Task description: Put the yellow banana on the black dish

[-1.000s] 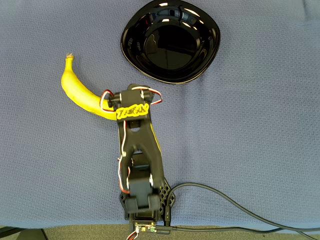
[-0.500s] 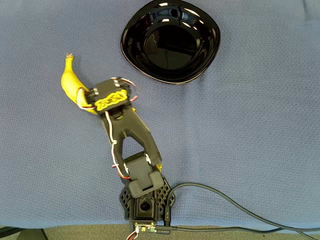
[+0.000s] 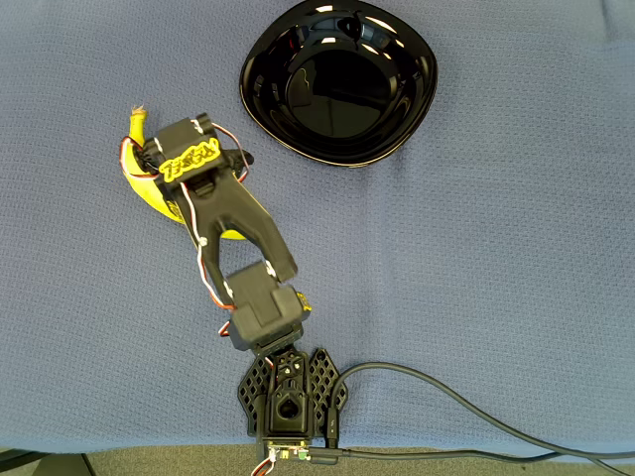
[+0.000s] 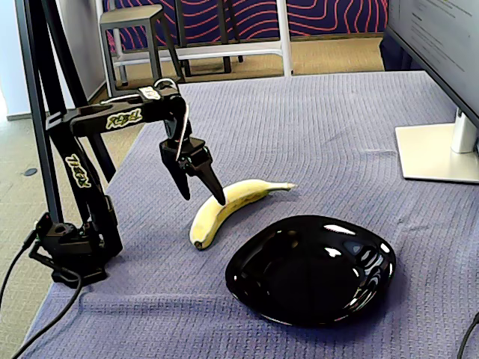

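The yellow banana (image 4: 241, 194) lies on the blue-grey cloth, its stem pointing away from the arm base. In the overhead view the banana (image 3: 133, 175) is partly covered by the black arm's wrist. My gripper (image 4: 203, 196) points down over the banana's middle with its two fingers apart and nothing held; one fingertip (image 4: 218, 197) overlaps the banana's near side. The glossy black dish (image 4: 262, 292) sits empty to the right of the banana in the fixed view. From overhead the black dish (image 3: 397, 129) is at the top centre, apart from the arm.
The arm's base (image 3: 288, 402) stands at the cloth's near edge with a black cable (image 3: 446, 397) trailing right. A monitor foot (image 4: 438, 153) rests at the right edge. A black stand pole (image 4: 37, 97) rises at the left, and a stool (image 4: 135, 22) stands beyond the table.
The arm has swung left in the overhead view, carrying the wrist from the banana's lower end to over its middle. Banana and dish have not moved.
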